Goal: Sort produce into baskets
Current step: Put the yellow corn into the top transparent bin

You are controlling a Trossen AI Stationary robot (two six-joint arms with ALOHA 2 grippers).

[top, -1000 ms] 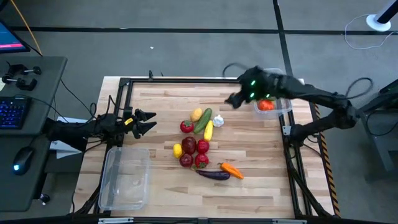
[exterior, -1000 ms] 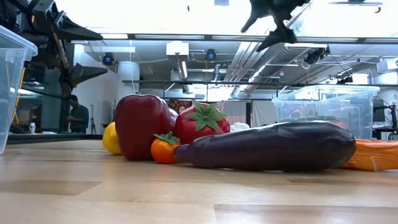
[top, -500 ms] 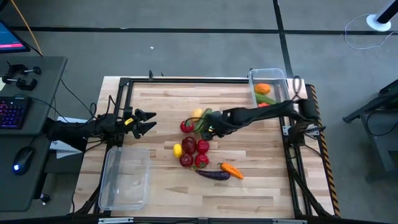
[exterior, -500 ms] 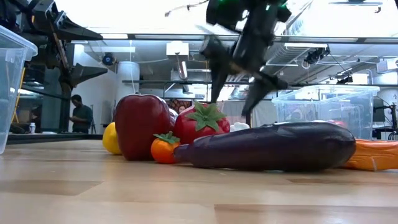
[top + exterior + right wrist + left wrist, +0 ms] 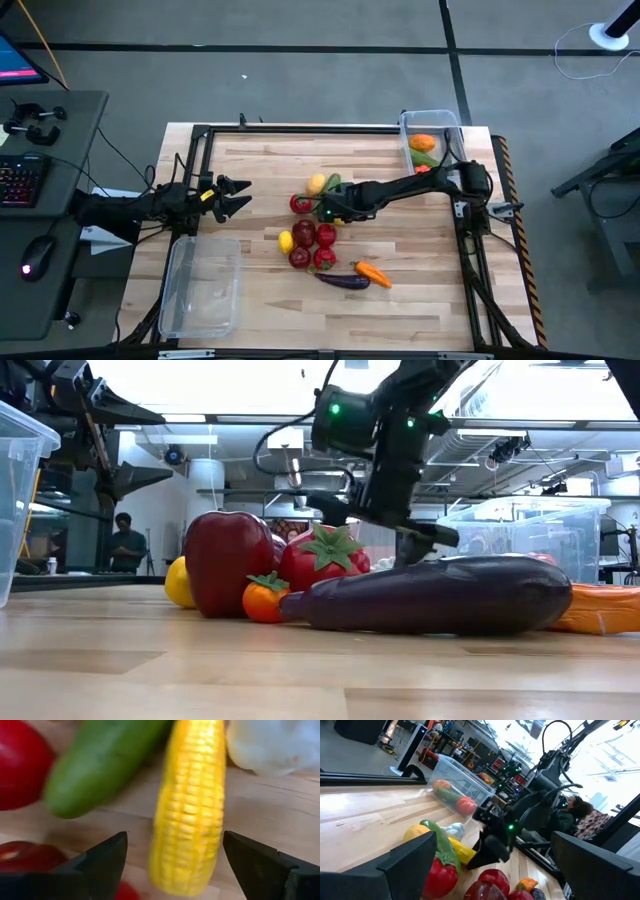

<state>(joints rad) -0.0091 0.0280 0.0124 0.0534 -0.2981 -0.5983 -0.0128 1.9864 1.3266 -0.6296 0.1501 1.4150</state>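
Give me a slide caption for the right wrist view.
Right end effector, open, straddles a yellow corn cob beside a green cucumber.

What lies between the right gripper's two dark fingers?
The yellow corn cob lies between the open right gripper's fingers, untouched, in the right wrist view.

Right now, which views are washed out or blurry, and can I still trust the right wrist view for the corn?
Low view: ceiling lights blow out the top, so the right gripper reads as a silhouette. Left wrist view: bright ceiling lights glare behind the right arm. Right wrist view: soft close-up, yet the corn cob sits clearly between the open fingers.
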